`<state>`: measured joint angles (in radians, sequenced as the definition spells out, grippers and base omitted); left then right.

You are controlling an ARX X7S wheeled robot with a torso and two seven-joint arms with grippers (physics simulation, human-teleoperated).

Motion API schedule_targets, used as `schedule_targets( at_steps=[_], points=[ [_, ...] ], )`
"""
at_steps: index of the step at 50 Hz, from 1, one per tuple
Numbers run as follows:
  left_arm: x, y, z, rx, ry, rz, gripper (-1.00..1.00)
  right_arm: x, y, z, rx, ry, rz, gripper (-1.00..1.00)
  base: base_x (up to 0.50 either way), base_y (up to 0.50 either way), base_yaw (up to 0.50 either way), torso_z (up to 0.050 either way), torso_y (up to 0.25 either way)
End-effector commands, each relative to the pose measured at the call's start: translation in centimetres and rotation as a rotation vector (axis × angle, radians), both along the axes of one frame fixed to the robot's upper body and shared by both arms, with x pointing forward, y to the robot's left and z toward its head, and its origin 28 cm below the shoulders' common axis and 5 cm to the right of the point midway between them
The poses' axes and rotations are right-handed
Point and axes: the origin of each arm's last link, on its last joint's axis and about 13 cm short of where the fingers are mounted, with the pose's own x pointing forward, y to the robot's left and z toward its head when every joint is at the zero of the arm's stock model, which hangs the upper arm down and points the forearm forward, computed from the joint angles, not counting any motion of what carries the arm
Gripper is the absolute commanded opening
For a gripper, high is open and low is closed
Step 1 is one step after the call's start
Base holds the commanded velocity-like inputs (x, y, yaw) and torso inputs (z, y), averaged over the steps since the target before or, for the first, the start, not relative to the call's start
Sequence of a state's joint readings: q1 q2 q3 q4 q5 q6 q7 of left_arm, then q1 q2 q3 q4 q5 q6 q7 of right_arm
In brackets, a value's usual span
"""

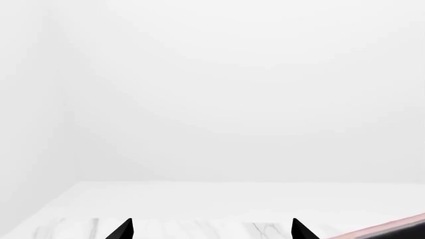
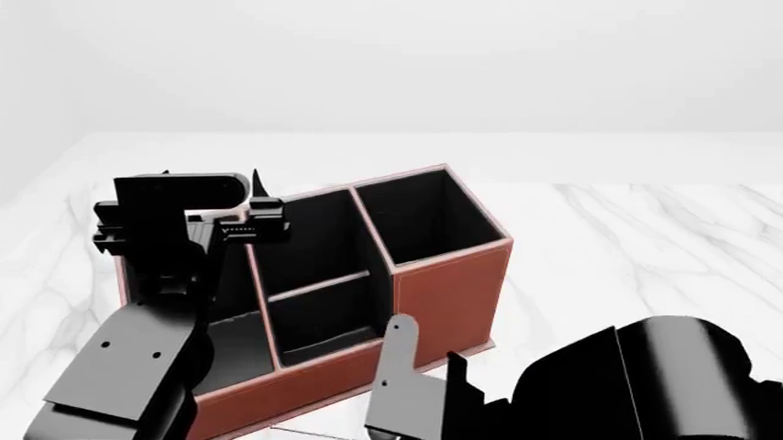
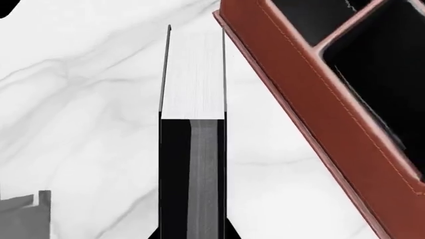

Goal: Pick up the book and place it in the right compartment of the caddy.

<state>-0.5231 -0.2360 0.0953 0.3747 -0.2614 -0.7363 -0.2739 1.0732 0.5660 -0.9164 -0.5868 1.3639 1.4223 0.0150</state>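
In the lower centre of the right wrist frame, the thin black-covered book with white page edges (image 3: 192, 124) seems gripped between the closed jaws of the right gripper (image 3: 192, 234), its long axis pointing straight away from the camera, above the white marble table (image 3: 79, 99). The carrying step is in hand. Next the book must rise over the reddish-brown leather caddy with black interior (image 2: 453, 293) and descend upright into its tall square right compartment (image 2: 423, 215); farther, at left, the left gripper (image 1: 211, 226) hangs with jaws apart, empty.

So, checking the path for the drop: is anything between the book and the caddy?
No. The right wrist view shows only bare marble table between the book and the caddy.
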Motion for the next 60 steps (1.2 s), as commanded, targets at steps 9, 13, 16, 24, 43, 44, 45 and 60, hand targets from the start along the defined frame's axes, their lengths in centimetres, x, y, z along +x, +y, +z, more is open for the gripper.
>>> schedule_targets(
  at_steps=[9,13,16,24,43,44,45,60],
  points=[
    [0.0,0.1,0.2,0.0,-0.005,0.004,1.0,-1.0,-1.4,3.2,0.09,-0.117,-0.1,-1.0,0.0,0.0,0.0,0.0,0.001],
    [0.0,0.2,0.2,0.0,-0.005,0.006,1.0,-1.0,-2.0,4.3,0.108,-0.154,-0.148,-1.0,0.0,0.0,0.0,0.0,0.0],
    [0.0,0.2,0.1,-0.001,-0.005,0.005,1.0,-1.0,-2.4,5.2,0.119,-0.172,-0.17,-1.0,0.0,0.0,0.0,0.0,0.003],
    [0.1,0.1,0.1,0.0,-0.005,0.005,1.0,-0.4,-3.9,8.0,0.134,-0.227,-0.268,-1.0,0.0,0.0,0.0,0.0,0.0],
    [0.1,0.0,0.0,0.003,-0.003,0.003,1.0,3.2,-5.8,15.8,0.271,-0.296,-0.73,-1.0,0.0,0.0,0.0,0.0,0.001],
    [0.1,0.0,0.1,0.003,-0.003,0.003,1.0,3.3,-5.8,16.1,0.276,-0.297,-0.744,-1.0,0.0,0.0,0.0,0.0,0.0],
    [0.1,0.0,0.1,0.002,-0.003,0.002,1.0,3.5,-5.7,16.4,0.288,-0.288,-0.767,-1.0,0.0,0.0,0.0,0.0,0.0],
    [0.1,0.1,0.0,-0.001,-0.004,0.005,1.0,7.0,-4.1,20.1,0.299,-0.275,-0.873,-1.0,0.0,0.0,0.0,0.0,0.001]
  ],
)
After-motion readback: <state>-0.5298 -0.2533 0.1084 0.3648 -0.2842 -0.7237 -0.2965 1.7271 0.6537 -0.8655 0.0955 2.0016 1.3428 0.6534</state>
